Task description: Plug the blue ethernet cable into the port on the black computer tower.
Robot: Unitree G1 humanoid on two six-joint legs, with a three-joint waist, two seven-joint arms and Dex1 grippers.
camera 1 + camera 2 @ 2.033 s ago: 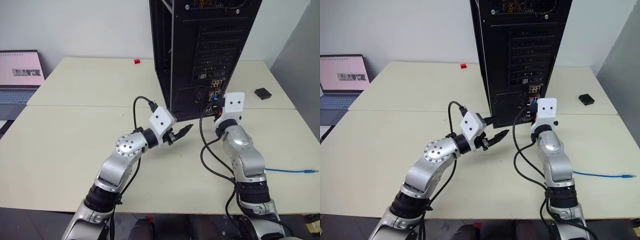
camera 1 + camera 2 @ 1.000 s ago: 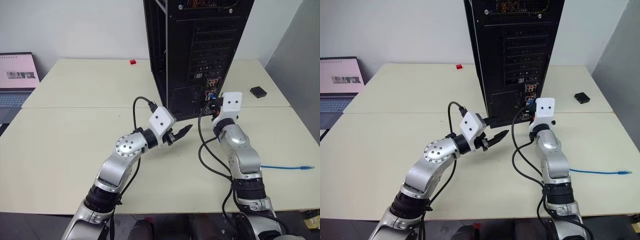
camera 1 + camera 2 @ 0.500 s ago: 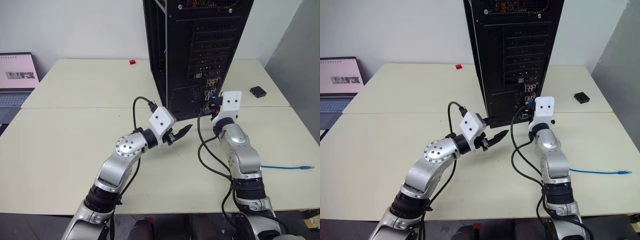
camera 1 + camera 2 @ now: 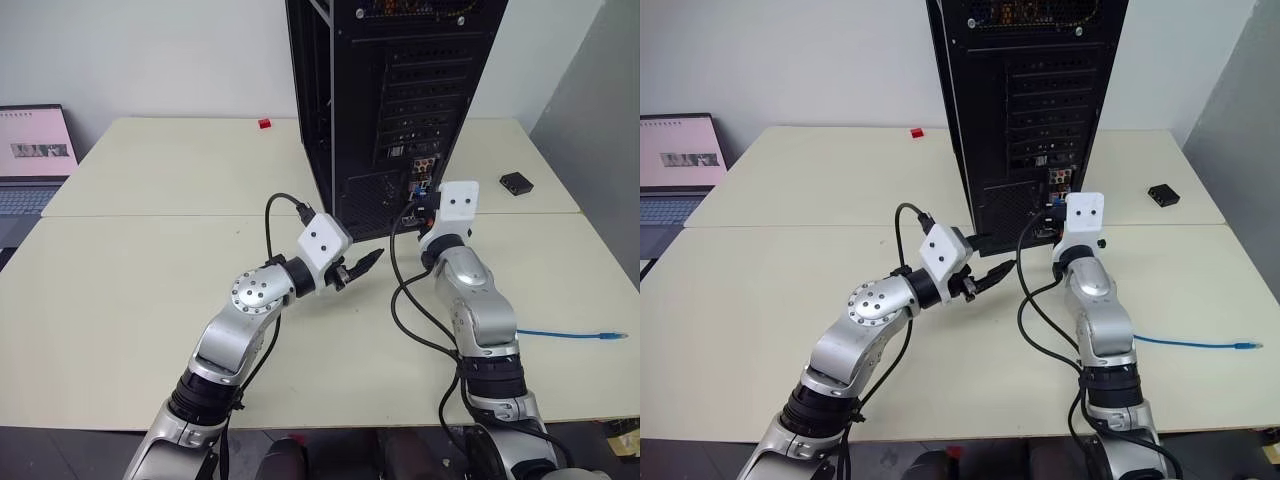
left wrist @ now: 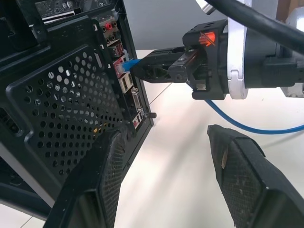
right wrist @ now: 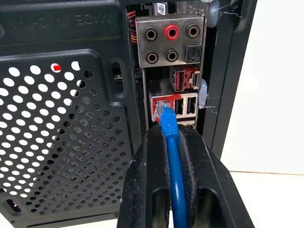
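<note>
While the view has turned a little to the right over the last two seconds, the right claw point(image 6: 170, 135) keeps clamped on the blue ethernet cable point(image 6: 173, 161) just behind its plug. That plug now sits at the mouth of the port point(image 6: 161, 105) in the rear connector strip; whether it has seated I cannot tell. The cable's free length trails across the table point(image 4: 150, 290) to the right. The left claw point(image 4: 362, 264) still hovers open beside the tower, holding nothing. A straight final push looks due.
</note>
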